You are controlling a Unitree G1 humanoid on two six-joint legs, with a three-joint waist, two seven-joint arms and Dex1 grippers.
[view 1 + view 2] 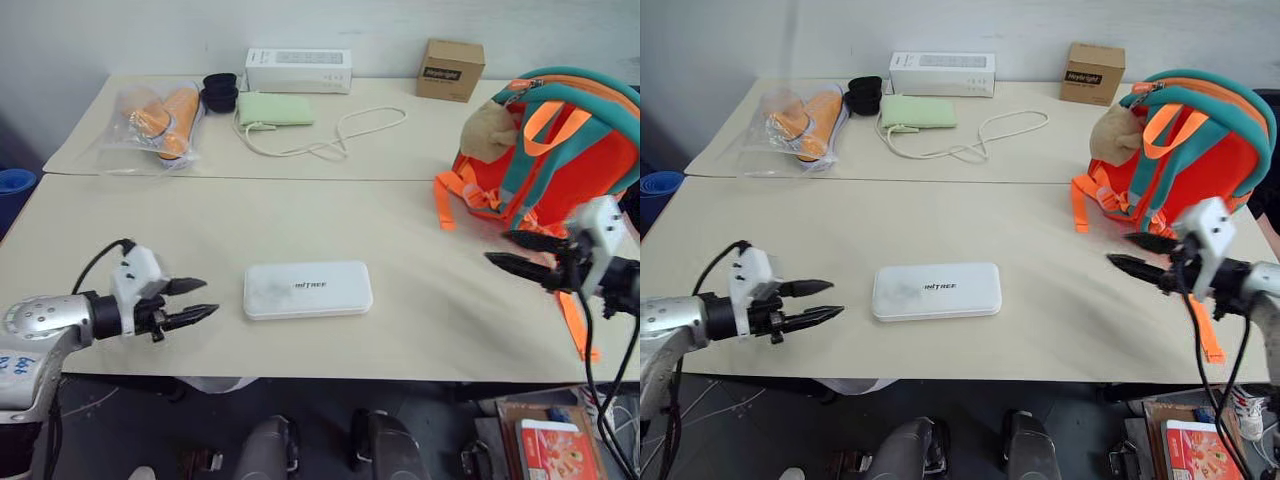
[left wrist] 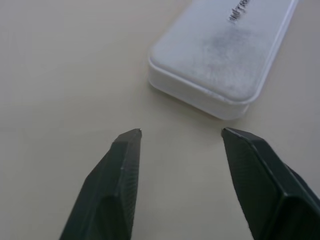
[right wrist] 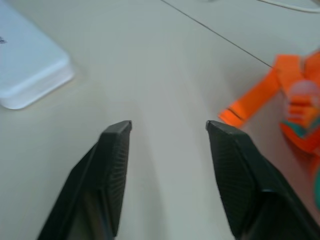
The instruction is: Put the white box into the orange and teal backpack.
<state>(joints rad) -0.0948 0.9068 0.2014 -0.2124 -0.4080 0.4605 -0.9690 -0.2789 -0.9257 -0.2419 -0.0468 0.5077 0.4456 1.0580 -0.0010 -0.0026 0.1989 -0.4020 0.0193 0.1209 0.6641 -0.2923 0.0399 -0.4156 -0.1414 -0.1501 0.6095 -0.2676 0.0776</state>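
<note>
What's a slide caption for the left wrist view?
Open left hand poised just short of the flat white rounded-corner box on the beige table.

Head stereo pair looking down, wrist cameras close, sharing white box [image 2: 220, 55]

Looked smooth matt plastic: white box [image 1: 307, 290]. Woven cloth with plush toy: orange and teal backpack [image 1: 560, 160]. Matt beige laminate: worktop [image 1: 400, 330]. Finely textured black plastic: pincer fingers [image 2: 117, 185].
</note>
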